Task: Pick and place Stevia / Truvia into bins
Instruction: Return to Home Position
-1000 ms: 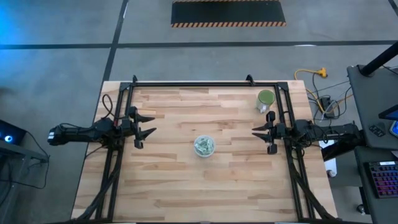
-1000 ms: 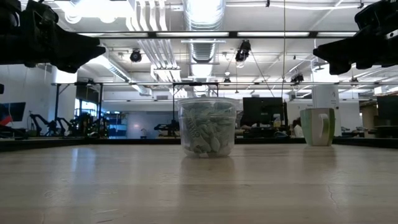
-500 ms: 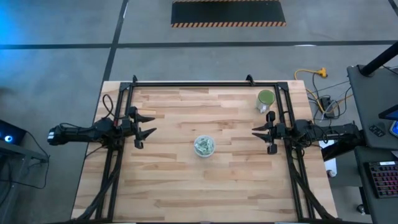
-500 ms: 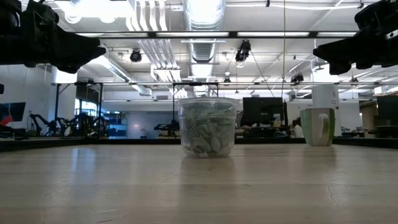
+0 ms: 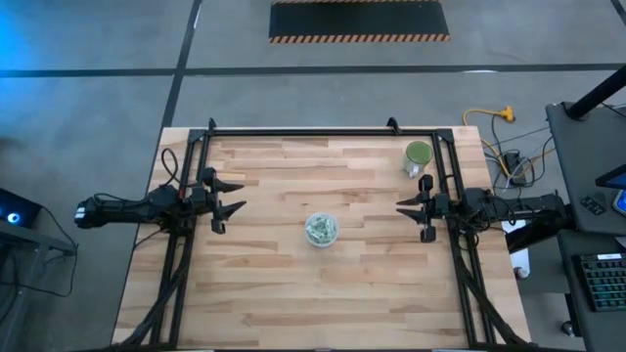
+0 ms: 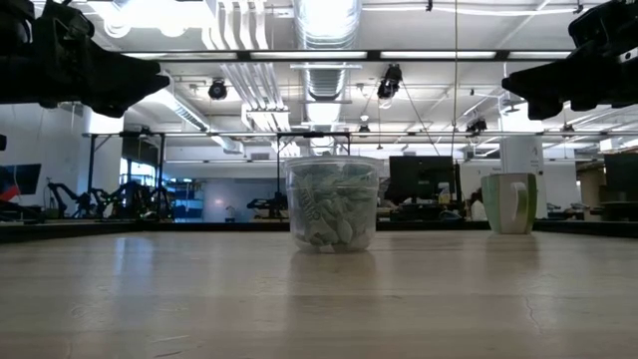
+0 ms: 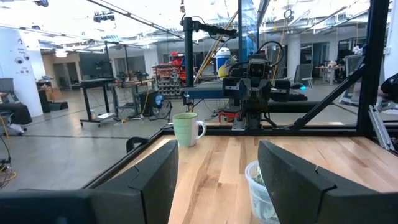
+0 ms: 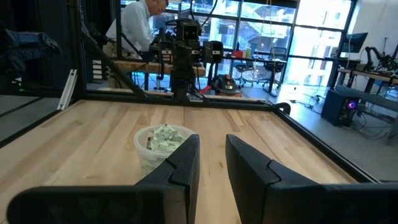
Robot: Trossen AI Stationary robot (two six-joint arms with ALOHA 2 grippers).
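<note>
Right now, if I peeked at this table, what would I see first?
A clear cup stuffed with pale green packets stands alone in the middle of the table. A green mug sits near the far right corner. The left arm and right arm hang at the table's side edges, jaws open and empty.

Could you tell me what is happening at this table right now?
Nothing is being handled. The left gripper and the right gripper hang open and empty above opposite sides of the table. The clear container stands in the middle, filled with pale green packets; no loose packet shows on the wood. A green mug stands toward the far right corner.
</note>
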